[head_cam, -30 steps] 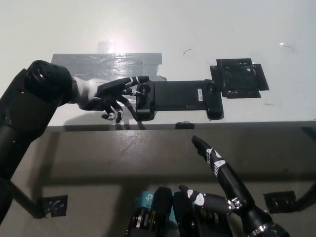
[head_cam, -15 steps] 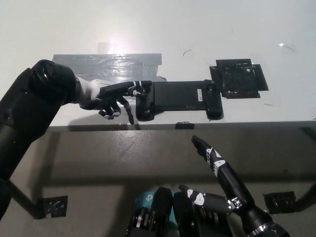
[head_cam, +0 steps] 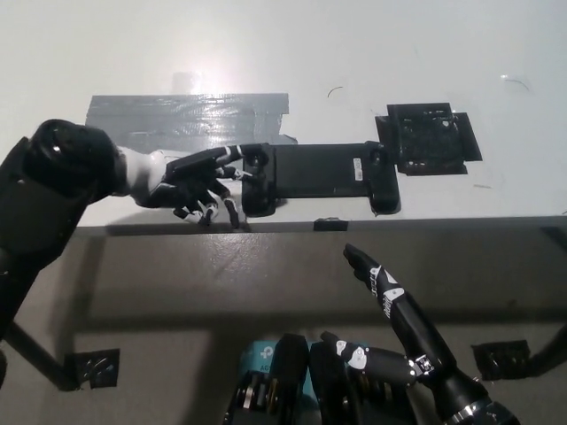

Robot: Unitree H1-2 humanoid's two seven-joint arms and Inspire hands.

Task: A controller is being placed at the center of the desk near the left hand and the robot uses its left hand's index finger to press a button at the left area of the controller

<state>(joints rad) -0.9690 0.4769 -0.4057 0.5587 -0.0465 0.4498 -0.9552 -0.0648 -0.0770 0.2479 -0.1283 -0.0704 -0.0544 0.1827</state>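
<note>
Change: the left hand [head_cam: 190, 181] is sitting slightly higher and further left than 0.5 s ago, its arm drawn back toward the desk's near edge; the controller has not shifted.
Left hand: it is reaching in from the left with one finger stretched onto the controller's left end, the other fingers spread and drooping, gripping nothing.
Controller [head_cam: 319, 175]: it is lying flat near the front edge of the white desk [head_cam: 354, 53], just below a strip of grey tape [head_cam: 186, 113] and left of a black square patch [head_cam: 430, 140].
Right hand [head_cam: 390, 332]: it is resting below the desk edge at lower right, fingers extended and apart, holding nothing.
</note>
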